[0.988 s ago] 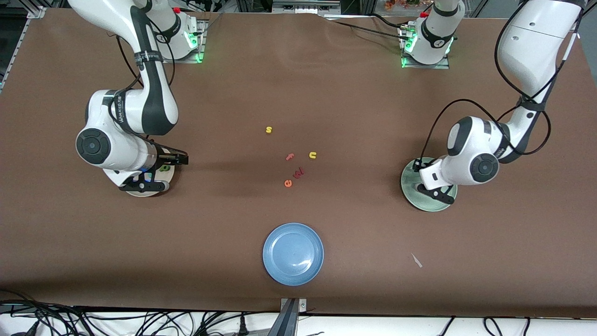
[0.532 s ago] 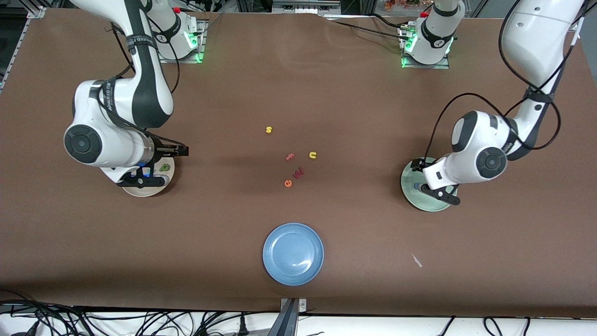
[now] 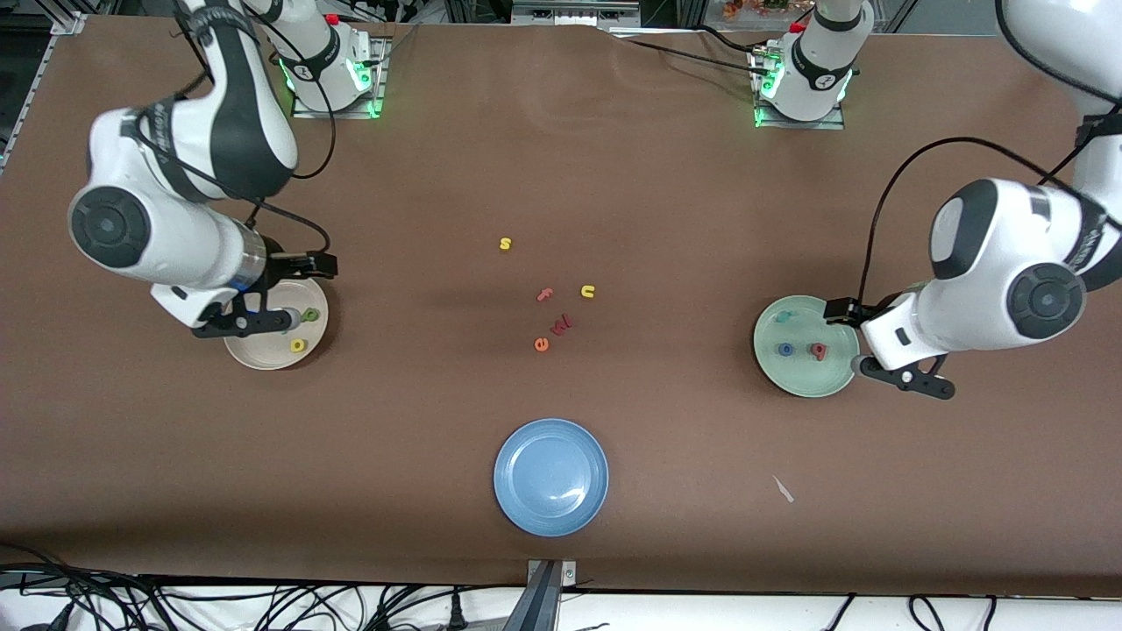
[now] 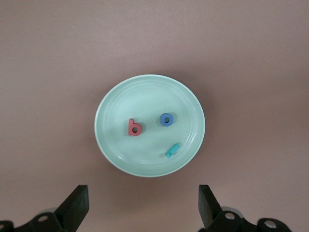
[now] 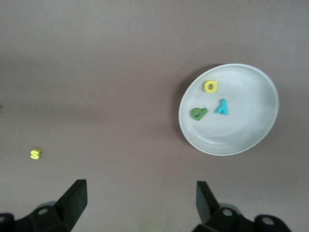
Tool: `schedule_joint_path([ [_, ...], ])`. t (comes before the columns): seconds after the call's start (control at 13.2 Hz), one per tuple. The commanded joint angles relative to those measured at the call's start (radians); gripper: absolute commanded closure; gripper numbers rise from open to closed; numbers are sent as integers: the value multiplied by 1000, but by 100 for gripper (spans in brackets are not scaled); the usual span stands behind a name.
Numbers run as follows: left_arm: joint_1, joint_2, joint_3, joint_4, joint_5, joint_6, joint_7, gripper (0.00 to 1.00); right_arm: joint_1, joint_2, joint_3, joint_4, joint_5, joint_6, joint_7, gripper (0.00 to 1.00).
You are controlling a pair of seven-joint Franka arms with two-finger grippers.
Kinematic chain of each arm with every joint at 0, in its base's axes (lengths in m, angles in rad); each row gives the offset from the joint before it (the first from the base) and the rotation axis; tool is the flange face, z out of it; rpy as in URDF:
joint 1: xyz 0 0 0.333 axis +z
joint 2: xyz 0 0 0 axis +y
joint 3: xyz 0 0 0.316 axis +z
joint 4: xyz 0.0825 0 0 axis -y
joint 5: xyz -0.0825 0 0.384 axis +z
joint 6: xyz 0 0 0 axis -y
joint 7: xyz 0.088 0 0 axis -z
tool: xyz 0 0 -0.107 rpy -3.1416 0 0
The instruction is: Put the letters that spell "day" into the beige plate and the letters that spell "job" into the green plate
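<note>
The green plate lies toward the left arm's end of the table. In it are a blue "o", a red "b" and a teal "j". My left gripper hangs open and empty over the table just off that plate's rim. The beige plate holds an olive letter, a yellow letter and a teal "y". My right gripper is open and empty, raised over that plate's edge.
A blue plate sits near the front camera at mid-table. Loose letters lie in the middle: a yellow "s", a yellow "u", a salmon "f", a red "w" and an orange "e". A paper scrap lies nearer the camera.
My left gripper has opened and lifted away from the green plate, uncovering its letters. The right arm has also risen and drawn back from the beige plate.
</note>
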State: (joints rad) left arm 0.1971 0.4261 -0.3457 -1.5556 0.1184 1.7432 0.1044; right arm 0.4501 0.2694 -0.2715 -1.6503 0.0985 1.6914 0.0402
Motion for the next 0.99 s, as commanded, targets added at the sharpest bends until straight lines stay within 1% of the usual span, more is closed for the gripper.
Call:
schedule_joint_path([
  [0.0, -5, -101, -7, 5, 14, -63, -20, 0, -125, -126, 116, -42, -69, -18, 1, 0],
  [0.08, -5, -133, -10, 11, 4, -85, -20, 0, -163, -157, 145, -43, -83, -27, -3, 0],
  [0.15, -5, -148, -10, 29, 3, -100, -20, 0, -192, -179, 159, -43, -83, -56, -6, 0],
  [0.3, -7, -150, -10, 104, 1, -166, -20, 0, -215, -216, 160, -36, -89, -102, -20, 0],
  [0.38, -7, -150, -10, 138, 1, -201, -19, 0, -220, -222, 160, -28, -111, -120, -31, 0],
  [0.46, -7, -150, -10, 159, 1, -220, -19, 0, -222, -231, 158, -25, -124, -122, -31, 0],
  [0.61, -5, -150, -15, 201, -19, -234, -20, 0, -237, -246, 160, -25, -123, -124, -42, 0],
  [0.76, -11, -138, -4, 281, -42, -304, -19, 0, -243, -251, 160, -8, -128, -147, -87, 0],
  [0.84, -11, -139, -1, 290, -45, -313, -17, 0, -252, -248, 160, -3, -125, -147, -98, 0],
  [0.91, -36, -153, 17, 290, -42, -314, -15, 0, -251, -246, 160, -3, -125, -147, -98, 0],
])
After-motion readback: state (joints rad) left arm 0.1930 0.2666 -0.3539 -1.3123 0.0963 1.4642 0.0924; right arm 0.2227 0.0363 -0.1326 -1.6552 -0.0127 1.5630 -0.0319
